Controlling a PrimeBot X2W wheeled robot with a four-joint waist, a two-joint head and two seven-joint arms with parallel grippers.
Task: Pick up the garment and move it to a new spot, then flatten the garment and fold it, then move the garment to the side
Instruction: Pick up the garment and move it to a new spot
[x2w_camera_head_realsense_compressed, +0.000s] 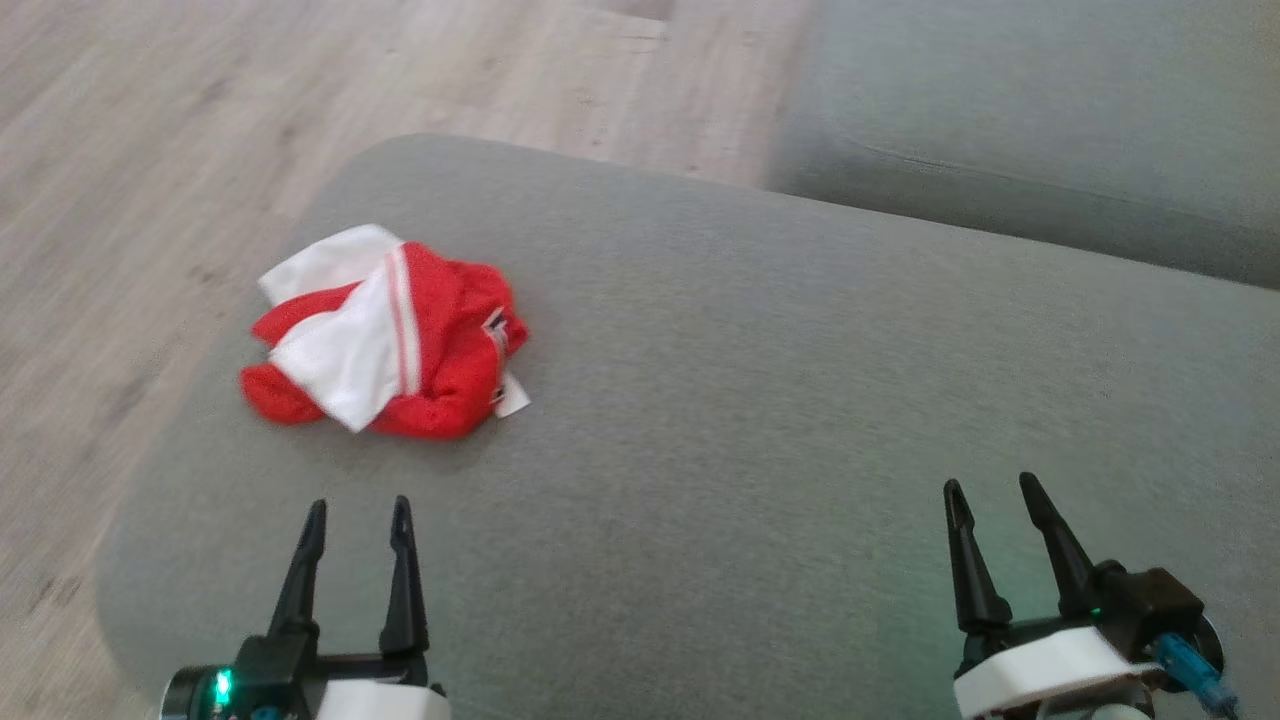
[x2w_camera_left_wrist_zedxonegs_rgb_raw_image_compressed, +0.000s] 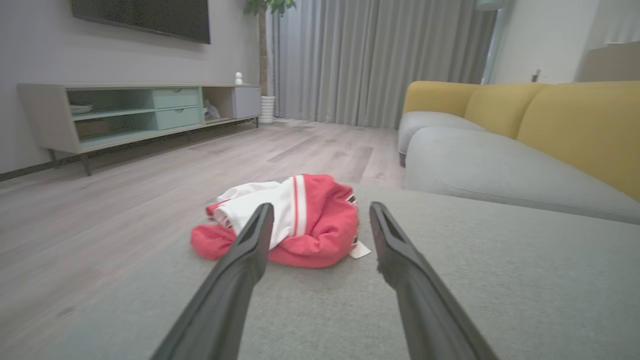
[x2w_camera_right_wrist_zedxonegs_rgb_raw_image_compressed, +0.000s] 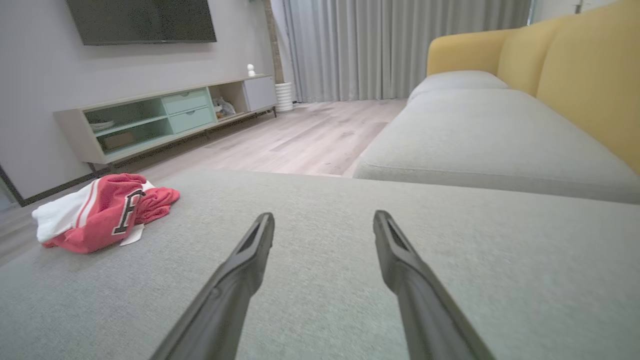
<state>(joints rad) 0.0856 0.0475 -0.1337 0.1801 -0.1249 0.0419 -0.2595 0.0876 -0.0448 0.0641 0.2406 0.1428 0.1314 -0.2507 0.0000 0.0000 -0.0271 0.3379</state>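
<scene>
Red and white cloth sits in a crumpled heap. This is the garment (x2w_camera_head_realsense_compressed: 385, 335). It lies on the grey seat (x2w_camera_head_realsense_compressed: 760, 420), near the left edge and toward the far corner. A small white tag pokes out on its right side. The left gripper (x2w_camera_head_realsense_compressed: 360, 503) hangs just short of the heap, with its fingers apart and nothing in them. The right gripper (x2w_camera_head_realsense_compressed: 990, 482) is well away to the right, also spread and empty.

The job looks to be at its start, because the pick-up is not yet done. The left gripper is the near one, so it should likely do the grab. In the left wrist view the heap sits left of centre, with only its right part between the two fingers, so the aim looks a little off.

A good grab would go for a thick, bunched part near the top of the heap. The thin white flap or the tag could slip out. Press the fingers a little into the cloth before closing, so more than one layer gets caught. Then lift straight up so the rest does not drag.

Watch the edge. Past the seat's left side is the wood floor (x2w_camera_head_realsense_compressed: 120, 150), and a sideways nudge could push the cloth off. The middle and right of the seat are wide and bare, so that looks like the best new spot. The sofa (x2w_camera_head_realsense_compressed: 1050, 120) sits past the far right side.
</scene>
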